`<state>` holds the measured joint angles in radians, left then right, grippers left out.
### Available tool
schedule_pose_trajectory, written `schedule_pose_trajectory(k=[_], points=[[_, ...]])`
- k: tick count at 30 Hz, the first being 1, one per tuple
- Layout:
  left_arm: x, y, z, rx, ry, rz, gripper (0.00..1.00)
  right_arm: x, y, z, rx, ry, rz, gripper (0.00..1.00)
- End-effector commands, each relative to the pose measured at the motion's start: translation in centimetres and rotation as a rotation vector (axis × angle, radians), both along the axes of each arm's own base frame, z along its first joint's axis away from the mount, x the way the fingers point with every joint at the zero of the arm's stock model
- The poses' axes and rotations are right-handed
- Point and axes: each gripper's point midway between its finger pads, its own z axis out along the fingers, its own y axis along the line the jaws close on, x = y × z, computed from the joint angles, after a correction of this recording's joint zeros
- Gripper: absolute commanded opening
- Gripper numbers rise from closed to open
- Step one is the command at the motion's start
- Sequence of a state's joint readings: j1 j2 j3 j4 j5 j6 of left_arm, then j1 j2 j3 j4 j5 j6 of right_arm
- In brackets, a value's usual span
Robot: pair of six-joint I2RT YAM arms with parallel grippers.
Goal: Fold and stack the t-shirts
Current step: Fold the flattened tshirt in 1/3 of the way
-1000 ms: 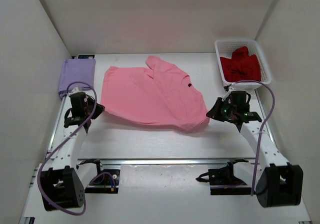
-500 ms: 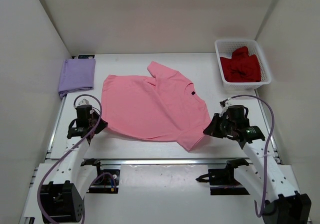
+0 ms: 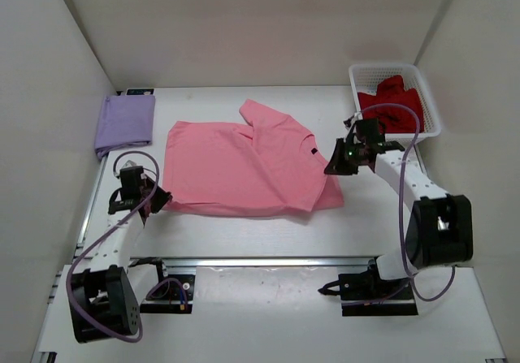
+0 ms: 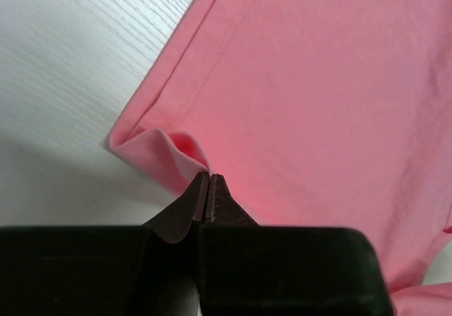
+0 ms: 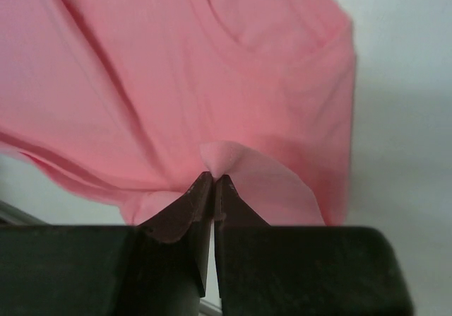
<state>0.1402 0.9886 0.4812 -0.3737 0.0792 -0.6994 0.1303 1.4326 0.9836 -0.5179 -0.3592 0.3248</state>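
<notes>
A: Where's the pink t-shirt (image 3: 244, 164)?
B: Mid-desk (image 3: 244, 233), spread mostly flat. One sleeve points to 12 o'clock.
A: Left tool (image 4: 207, 177)?
B: At the shirt's 8 o'clock corner. The tips are pressed together on a small fold of the hem corner, pinching it. The rest of the shirt runs off toward 2 o'clock from there.
A: Right tool (image 5: 213, 178)?
B: At the shirt's 3 o'clock edge, pinching a bunched tuck of pink fabric with no gap between the tips. The cloth just below it, toward 5 o'clock, looks doubled over.
A: Other shirts?
B: The lavender t-shirt (image 3: 124, 122) is folded at the desk's 10 o'clock, well apart from both tools. The dark red t-shirt (image 3: 390, 107) is crumpled inside the white basket (image 3: 432, 113) at 2 o'clock, near the right arm but not touching the tool.
</notes>
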Motion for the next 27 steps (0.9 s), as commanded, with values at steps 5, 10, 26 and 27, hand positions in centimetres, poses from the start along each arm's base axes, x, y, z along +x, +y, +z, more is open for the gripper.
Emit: schedule_pose_trajectory(k=[5,10,26,27], points=[[2.8,0.2,0.5,-0.078,-0.056,0.053,0.00,6.7,-1.0,1.2,0.001,-0.073,-0.024,0.00],[4.0,1.3,0.4,-0.078,-0.060,0.099,0.00,9.6,-1.3,1.0,-0.001,-0.064,-0.039,0.00],[6.8,2.8,-0.6,-0.146,-0.055,0.168,0.00,14.6,0.0,-1.9,-0.036,-0.026,-0.014,0.00],[7.0,2.9,-0.4,-0.143,-0.066,0.168,0.00,15.0,-0.2,-1.8,-0.041,-0.028,-0.028,0.00]])
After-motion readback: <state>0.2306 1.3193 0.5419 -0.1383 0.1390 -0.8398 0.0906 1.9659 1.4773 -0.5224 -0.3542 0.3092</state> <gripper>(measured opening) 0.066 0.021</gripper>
